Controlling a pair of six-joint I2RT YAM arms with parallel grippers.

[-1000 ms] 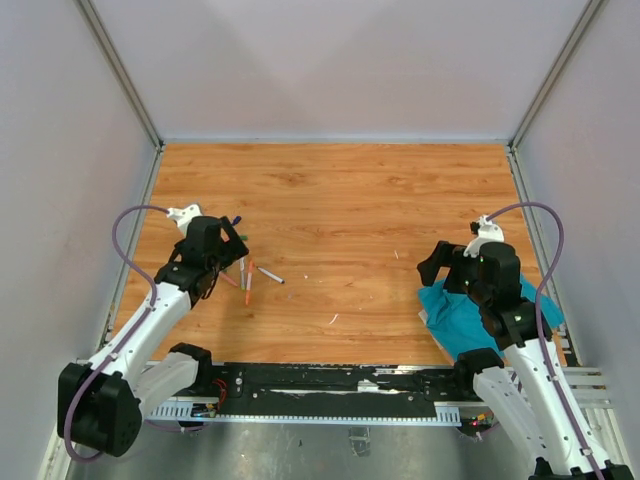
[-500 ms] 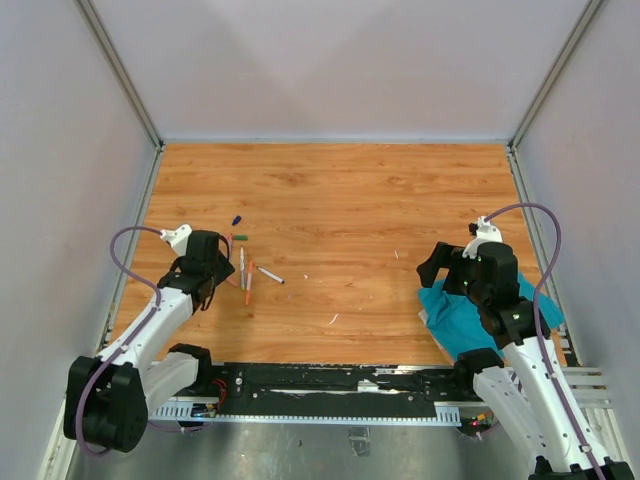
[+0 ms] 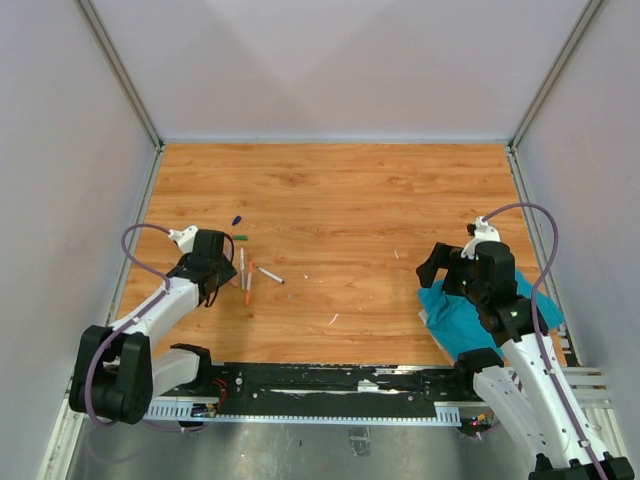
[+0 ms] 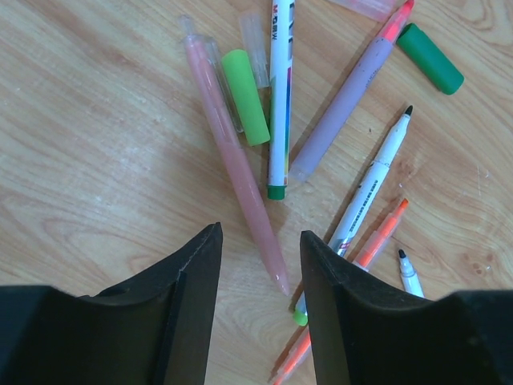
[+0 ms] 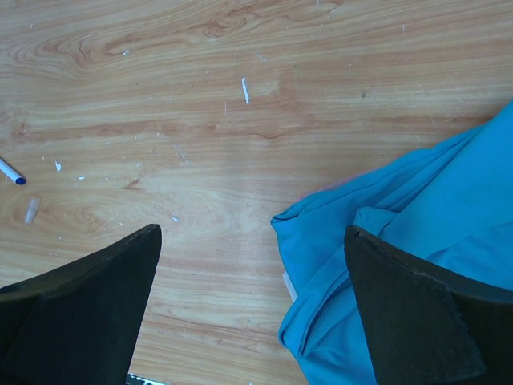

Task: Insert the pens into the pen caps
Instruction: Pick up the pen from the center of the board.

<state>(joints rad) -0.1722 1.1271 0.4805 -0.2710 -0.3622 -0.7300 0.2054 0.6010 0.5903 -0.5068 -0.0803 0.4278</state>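
Several pens (image 3: 246,273) lie in a loose bunch on the wooden floor at the left. In the left wrist view I see a pink pen (image 4: 236,160), a white pen with a green end (image 4: 279,96), a grey pen with a pink tip (image 4: 349,96), a black-tipped white pen (image 4: 373,180) and an orange pen (image 4: 377,237). Pen caps lie among them: a light green one (image 4: 245,96) and a dark green one (image 4: 430,58). A purple cap (image 3: 236,219) lies further back. My left gripper (image 4: 260,241) is open, its jaws partly narrowed around the pink pen's near tip without touching it. My right gripper (image 5: 252,241) is wide open and empty.
A teal cloth (image 3: 470,320) lies crumpled under the right arm, its folded edge (image 5: 337,241) between the right jaws' view. A blue-tipped pen end (image 5: 10,172) shows at the far left of the right wrist view. Grey walls (image 3: 80,180) close in the floor.
The left gripper has come down and a little towards the near side, and its jaws have narrowed. The right arm has not moved.
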